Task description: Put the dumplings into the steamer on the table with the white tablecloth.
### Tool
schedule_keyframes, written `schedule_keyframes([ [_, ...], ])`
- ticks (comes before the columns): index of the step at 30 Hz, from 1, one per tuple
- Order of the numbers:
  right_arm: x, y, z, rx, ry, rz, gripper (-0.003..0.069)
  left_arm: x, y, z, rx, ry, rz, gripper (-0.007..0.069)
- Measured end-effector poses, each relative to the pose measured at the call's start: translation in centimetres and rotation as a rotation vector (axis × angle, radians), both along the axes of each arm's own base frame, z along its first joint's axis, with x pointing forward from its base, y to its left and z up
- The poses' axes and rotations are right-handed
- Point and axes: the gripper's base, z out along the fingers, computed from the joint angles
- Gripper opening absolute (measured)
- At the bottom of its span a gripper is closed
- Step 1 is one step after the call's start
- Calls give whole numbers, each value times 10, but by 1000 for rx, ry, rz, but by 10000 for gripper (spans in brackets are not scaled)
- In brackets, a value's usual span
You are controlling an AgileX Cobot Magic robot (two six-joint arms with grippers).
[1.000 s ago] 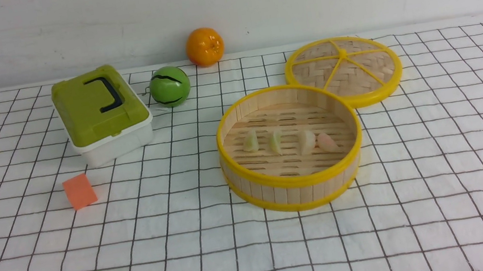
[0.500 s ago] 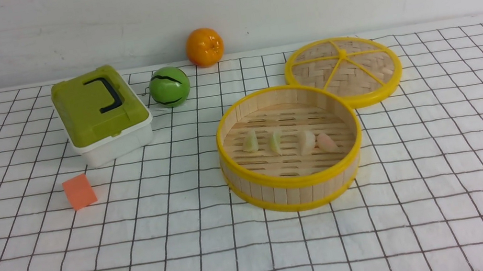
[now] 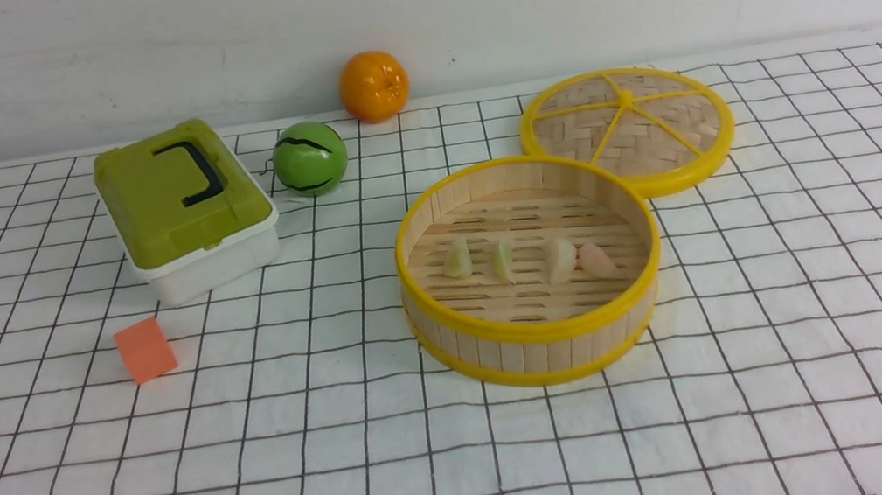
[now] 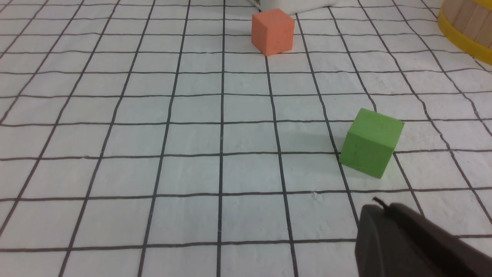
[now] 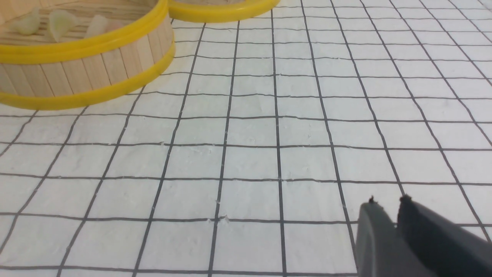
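Left claw (image 4: 378, 204) pinched shut; the right claw (image 5: 388, 200) shows a narrow gap between slim tips! Beyond both, four translucent crescent dumplings (image 3: 559, 261) sit inside the round, slatted bamboo steamer (image 3: 544, 352)!

Dumplings (image 3: 559, 260) in steamer (image 3: 546, 350), lid (image 3: 665, 123) behind right, lidded box (image 3: 209, 262) left

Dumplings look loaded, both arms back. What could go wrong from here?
- The pinkish dumpling lies right beside the whitish one; they might stick together.
- The lid sits close against the steamer; moving either could jostle the other.
- The steamer is uncovered, so a bump might shift the dumplings inside.
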Motion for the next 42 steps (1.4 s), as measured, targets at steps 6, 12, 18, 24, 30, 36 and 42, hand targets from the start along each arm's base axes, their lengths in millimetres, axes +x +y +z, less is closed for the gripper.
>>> schedule_keyframes([
  [6,0,0,0,0,0,0,97,0,0,0,-1,0,0,-13],
  [12,0,0,0,0,0,0,102,0,0,0,-2,0,0,-13],
  [18,0,0,0,0,0,0,111,0,0,0,-2,0,0,-13],
  [24,0,0,0,-2,0,0,118,0,0,0,-2,0,0,-13],
  [30,0,0,0,-2,0,0,125,0,0,0,-2,0,0,-13],
  [36,0,0,0,-2,0,0,132,0,0,0,-2,0,0,-13],
  [42,0,0,0,-2,0,0,139,0,0,0,-2,0,0,-12],
])
